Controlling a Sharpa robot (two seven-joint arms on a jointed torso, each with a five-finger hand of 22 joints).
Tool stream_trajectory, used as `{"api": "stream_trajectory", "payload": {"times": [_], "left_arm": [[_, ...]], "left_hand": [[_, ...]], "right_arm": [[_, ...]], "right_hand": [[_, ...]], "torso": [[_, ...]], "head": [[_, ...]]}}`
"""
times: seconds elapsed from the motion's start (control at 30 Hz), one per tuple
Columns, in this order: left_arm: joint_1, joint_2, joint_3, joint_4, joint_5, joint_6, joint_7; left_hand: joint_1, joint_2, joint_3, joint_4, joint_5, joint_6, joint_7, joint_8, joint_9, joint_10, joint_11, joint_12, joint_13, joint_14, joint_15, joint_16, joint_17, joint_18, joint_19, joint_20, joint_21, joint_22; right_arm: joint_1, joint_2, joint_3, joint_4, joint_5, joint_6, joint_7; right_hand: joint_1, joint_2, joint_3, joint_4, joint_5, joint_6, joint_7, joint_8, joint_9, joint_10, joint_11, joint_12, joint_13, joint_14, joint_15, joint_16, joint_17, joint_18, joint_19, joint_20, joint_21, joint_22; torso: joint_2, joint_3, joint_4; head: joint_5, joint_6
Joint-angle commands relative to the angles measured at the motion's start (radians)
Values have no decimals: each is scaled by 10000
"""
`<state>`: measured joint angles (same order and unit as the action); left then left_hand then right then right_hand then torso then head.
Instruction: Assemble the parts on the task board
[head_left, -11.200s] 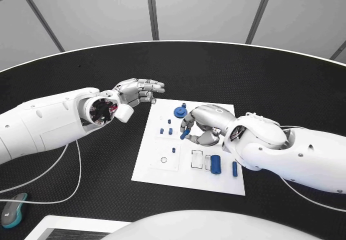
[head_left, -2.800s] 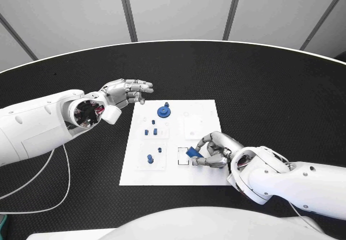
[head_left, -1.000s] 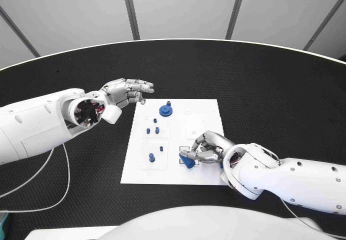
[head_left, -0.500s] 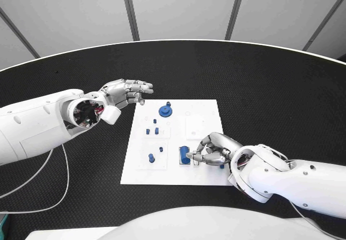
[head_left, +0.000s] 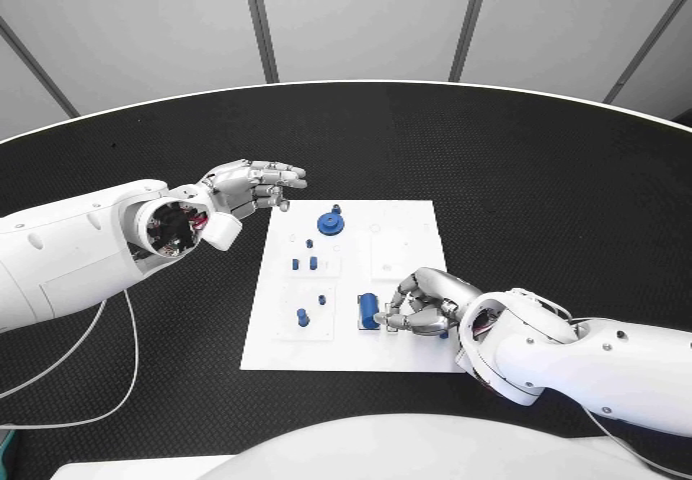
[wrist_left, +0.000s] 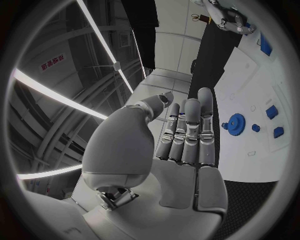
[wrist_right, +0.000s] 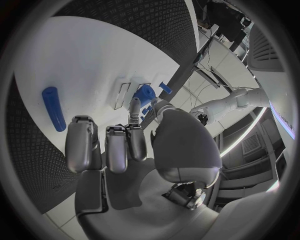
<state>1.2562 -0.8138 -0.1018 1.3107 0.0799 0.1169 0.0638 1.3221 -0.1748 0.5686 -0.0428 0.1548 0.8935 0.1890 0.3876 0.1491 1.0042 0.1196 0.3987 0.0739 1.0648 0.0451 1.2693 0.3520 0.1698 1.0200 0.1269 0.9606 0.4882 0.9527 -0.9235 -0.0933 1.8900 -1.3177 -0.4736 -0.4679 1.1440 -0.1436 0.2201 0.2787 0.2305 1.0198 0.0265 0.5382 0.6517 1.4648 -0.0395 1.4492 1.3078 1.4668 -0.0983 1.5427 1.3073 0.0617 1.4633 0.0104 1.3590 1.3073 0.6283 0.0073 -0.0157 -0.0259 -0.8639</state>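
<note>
**benchrat:** Nearest the robot, the right hand (head_left: 420, 305) sits over the near right part of the task board (head_left: 404, 222), fingers curled in beside a chunky blue cylinder (head_left: 369, 305) that lies in a slot there. I can't tell if the fingertips are touching it or just alongside; nothing looks properly gripped. The risk as I see it: if the cylinder isn't fully seated, a fingertip dragging off it could roll it out of the slot or tip one end up.

**m_ohm:** Agreed, and in the right wrist view a long blue rod (wrist_right: 53, 108) lies loose on the board right by that hand's fingers (easy to swat). What do the parts look like otherwise?

**benchrat:** Small, smooth, solid blue plastic. Left of the cylinder stands a short peg (head_left: 303, 316), further out a pair of little pegs (head_left: 303, 264), and at the far end a blue gear (head_left: 330, 221) with a knob on top.

**m_ohm:** And the left hand (head_left: 255, 184)?

**benchrat:** Off the board's far left corner, above the black table (head_left: 548, 170), fingers extended side by side, holding nothing.
</note>
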Motion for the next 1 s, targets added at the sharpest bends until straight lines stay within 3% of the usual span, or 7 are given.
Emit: {"api": "stream_trajectory", "payload": {"times": [0.03,0.4,0.5,0.63,1.0], "left_arm": [[0,-2,0,-2,0,-4,-1],[0,29,0,-23,0,12,-6],[0,34,0,-27,0,13,-9],[0,30,0,-29,0,9,-15],[0,11,0,-46,0,18,-17]], "left_hand": [[16,58,-49,7,32,-20,7,-62,-9,-50,25,-55,-1,-86,-6,65,-16,157,41,52,-44,-8],[12,61,-51,13,32,-20,9,-62,-9,-51,26,-56,-1,-87,-5,65,-18,157,41,52,-46,-10],[12,61,-51,13,32,-20,9,-62,-9,-51,26,-56,-1,-87,-5,65,-18,157,41,52,-46,-10],[12,61,-51,13,32,-20,9,-62,-9,-51,26,-56,-1,-87,-5,65,-18,157,41,52,-46,-10],[12,61,-51,13,32,-20,9,-62,-9,-51,26,-56,-1,-87,-5,65,-18,157,41,52,-46,-10]], "right_arm": [[0,91,1,-85,-14,-24,-28],[1,470,7,-480,-27,-9,-179],[1,538,8,-529,-27,95,-184],[1,581,9,-565,-27,226,-199],[0,395,5,-294,-28,114,18]], "right_hand": [[111,-7,62,12,29,-40,-3,52,8,527,-51,33,1716,926,-61,67,2015,-192,584,-66,16,1897],[184,122,187,64,117,-8,-18,70,15,555,-62,82,1759,932,-67,77,2046,-199,595,-71,49,1916],[338,55,253,0,43,-16,-32,78,23,560,-74,86,1766,929,-79,72,2032,-199,596,-80,47,1920],[661,-106,434,-92,-530,-27,-40,78,24,556,-84,70,1766,926,-89,67,2020,-194,591,-92,12,1921],[888,-299,567,-189,-657,-32,-36,63,10,558,-83,73,1777,927,-91,68,2026,-195,593,-96,10,1931]], "torso": [[12,2,8],[11,9,1],[10,5,3],[8,6,-5],[6,26,-6]], "head": [[20,4],[27,-17],[29,-23],[38,-31],[55,-19]]}}
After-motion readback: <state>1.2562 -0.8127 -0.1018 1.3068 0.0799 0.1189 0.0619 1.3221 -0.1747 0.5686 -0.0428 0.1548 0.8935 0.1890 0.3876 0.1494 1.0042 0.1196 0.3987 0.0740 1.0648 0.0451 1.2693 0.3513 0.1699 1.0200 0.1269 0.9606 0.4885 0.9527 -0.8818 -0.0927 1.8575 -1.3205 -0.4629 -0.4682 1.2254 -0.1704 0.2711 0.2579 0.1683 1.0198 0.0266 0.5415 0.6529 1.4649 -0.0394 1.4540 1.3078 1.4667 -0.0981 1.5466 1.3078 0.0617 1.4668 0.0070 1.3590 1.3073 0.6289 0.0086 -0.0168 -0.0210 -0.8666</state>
